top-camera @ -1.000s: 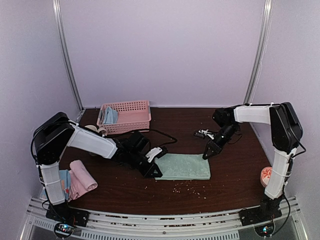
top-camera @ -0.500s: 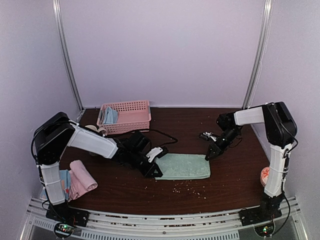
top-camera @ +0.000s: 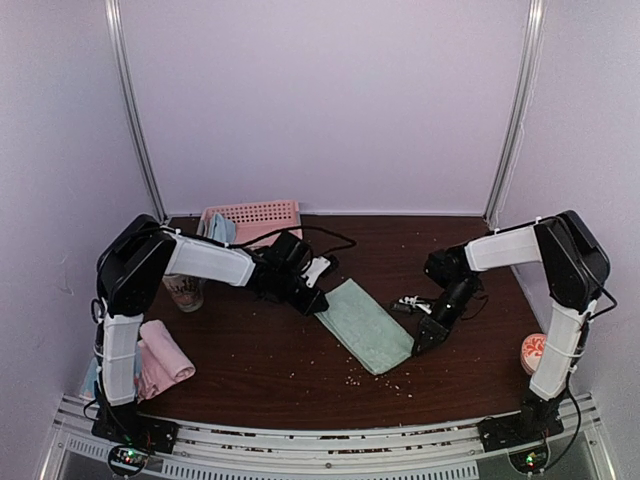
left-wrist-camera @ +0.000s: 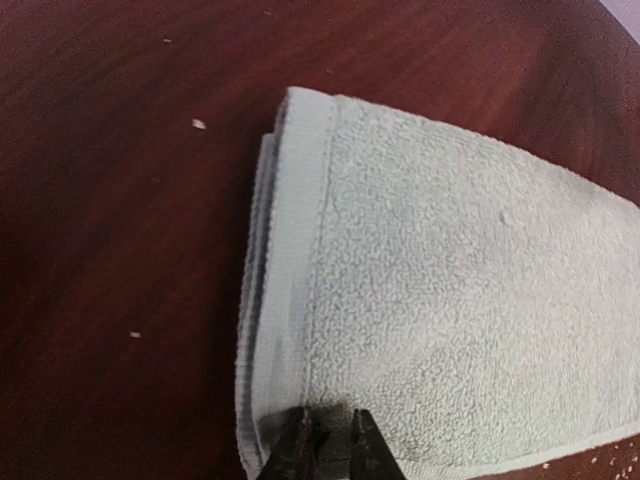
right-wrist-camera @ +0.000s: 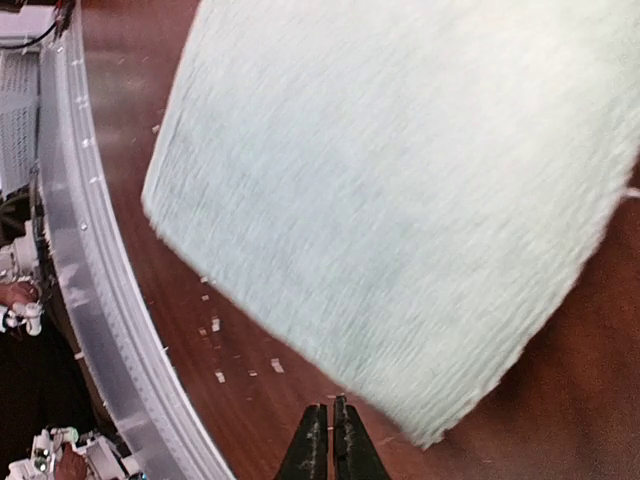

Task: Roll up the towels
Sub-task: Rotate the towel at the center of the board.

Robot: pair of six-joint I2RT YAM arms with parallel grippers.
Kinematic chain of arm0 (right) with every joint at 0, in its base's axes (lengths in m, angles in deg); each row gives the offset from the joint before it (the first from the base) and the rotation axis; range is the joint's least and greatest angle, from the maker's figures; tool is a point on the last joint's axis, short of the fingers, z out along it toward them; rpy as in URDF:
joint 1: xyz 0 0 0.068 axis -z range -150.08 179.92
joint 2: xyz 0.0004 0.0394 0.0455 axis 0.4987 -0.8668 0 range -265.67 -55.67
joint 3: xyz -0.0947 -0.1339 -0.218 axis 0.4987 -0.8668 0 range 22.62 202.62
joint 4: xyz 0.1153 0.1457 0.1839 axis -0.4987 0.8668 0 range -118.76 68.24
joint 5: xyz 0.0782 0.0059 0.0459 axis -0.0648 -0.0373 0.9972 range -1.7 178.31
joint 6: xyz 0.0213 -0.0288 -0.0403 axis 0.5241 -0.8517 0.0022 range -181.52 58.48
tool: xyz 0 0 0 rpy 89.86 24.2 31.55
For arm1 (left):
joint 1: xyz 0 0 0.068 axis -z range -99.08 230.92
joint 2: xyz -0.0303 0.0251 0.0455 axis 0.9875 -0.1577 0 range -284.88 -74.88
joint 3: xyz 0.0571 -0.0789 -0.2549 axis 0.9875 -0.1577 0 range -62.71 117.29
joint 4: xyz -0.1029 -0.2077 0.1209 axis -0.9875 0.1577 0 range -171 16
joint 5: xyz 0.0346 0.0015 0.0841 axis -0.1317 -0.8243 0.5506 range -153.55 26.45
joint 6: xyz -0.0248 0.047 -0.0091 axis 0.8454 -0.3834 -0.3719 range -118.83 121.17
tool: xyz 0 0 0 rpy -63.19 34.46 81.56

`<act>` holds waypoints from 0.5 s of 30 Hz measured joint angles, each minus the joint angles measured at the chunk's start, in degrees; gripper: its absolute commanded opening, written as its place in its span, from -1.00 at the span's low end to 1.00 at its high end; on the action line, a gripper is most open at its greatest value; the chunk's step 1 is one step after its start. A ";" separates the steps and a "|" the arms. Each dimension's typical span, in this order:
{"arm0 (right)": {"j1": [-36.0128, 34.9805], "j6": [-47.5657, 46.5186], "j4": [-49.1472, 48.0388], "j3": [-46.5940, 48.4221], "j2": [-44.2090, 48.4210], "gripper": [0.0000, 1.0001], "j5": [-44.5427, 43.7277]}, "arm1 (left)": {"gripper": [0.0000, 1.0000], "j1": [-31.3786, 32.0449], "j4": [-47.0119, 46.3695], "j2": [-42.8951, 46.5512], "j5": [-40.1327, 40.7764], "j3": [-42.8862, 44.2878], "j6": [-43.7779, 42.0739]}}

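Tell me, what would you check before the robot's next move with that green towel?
1. Green towel lies flat on the table: ok.
2. Towel squared to the table's edge: not ok, it lies diagonally.
3. Left gripper pinching the towel's edge: not ok, slightly open, tips resting on it.
4. Right gripper holding the towel: not ok, shut, tips on the table beside its edge.
5. Rolled pink towel out of the way: ok, at the table's near left corner.
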 measured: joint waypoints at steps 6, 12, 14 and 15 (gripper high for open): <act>-0.33 -6.99 10.08 4.70 0.00 -0.86 5.16 | -0.46 -1.90 3.85 1.51 2.10 1.99 -3.96; 0.68 -8.13 13.27 15.04 -0.09 -0.86 7.10 | -0.41 -1.33 4.07 9.77 1.70 -1.44 -5.14; 0.66 -4.98 10.86 18.64 -0.55 -0.88 6.54 | -0.46 -0.98 2.62 13.07 1.44 -3.93 -4.83; 0.61 -2.91 8.92 20.76 -1.25 -0.89 5.92 | -0.49 -0.87 1.53 14.69 1.46 -5.57 -4.35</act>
